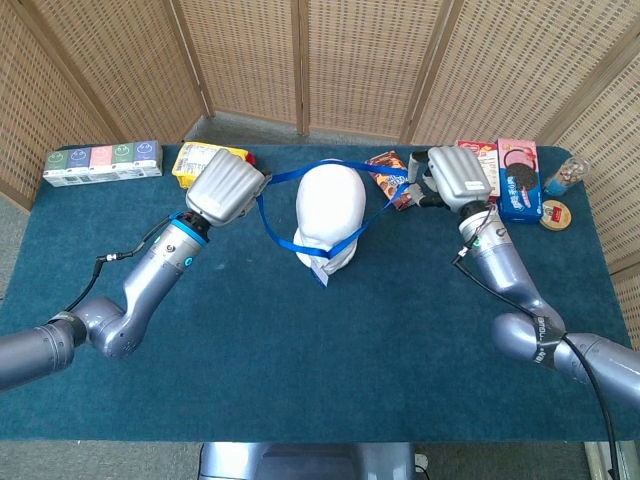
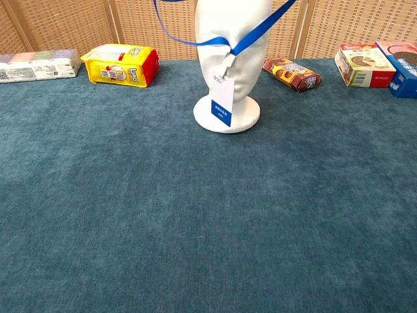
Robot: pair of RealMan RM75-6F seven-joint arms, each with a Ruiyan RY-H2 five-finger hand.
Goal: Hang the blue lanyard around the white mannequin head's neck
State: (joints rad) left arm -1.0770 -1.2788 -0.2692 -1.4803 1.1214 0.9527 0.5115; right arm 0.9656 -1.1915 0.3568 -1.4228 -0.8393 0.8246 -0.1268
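Observation:
The white mannequin head (image 1: pixel 328 205) (image 2: pixel 229 39) stands upright at the back middle of the table. The blue lanyard (image 1: pixel 290 233) (image 2: pixel 260 27) is stretched in a loop around it, crossing the face in the chest view, with its white badge (image 2: pixel 222 102) hanging in front of the neck. My left hand (image 1: pixel 226 187) holds the strap's left side, beside the head. My right hand (image 1: pixel 455 178) holds the strap's right side, on the other side of the head. Neither hand shows in the chest view.
A yellow snack pack (image 2: pixel 120 64) and a row of small boxes (image 1: pixel 103 161) lie at the back left. A brown snack bar (image 2: pixel 290 74), cookie boxes (image 1: pixel 518 178) and a small jar (image 1: pixel 563 178) sit at the back right. Blue cloth (image 2: pixel 208 222) covers the table.

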